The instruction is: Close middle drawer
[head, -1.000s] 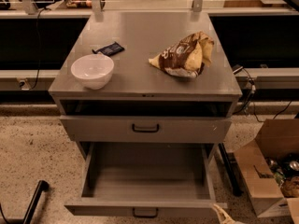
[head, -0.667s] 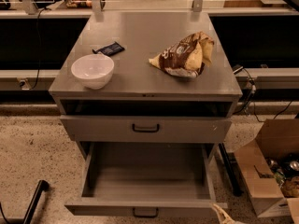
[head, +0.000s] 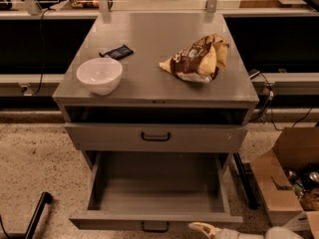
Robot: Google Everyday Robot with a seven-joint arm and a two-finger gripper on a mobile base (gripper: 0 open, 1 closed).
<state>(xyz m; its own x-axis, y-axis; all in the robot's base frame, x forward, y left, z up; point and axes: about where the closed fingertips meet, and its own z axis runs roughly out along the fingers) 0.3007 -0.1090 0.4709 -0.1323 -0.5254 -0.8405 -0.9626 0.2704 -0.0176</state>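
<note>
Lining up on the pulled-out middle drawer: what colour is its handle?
Black handle on the grey middle drawer, camera view. The gripper sits low, just right of it.

The middle drawer [head: 157, 190] is matt grey metal; claw [head: 203, 228] by its front, smooth plastic.

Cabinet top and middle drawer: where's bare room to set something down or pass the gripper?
Cabinet top: bare between white bowl and chip bag, plus the back edge and front strip. Crowded at left, black packet behind the bowl. The middle drawer, pulled out, is bare inside. The gripper sits low by its front, right of the handle.
</note>
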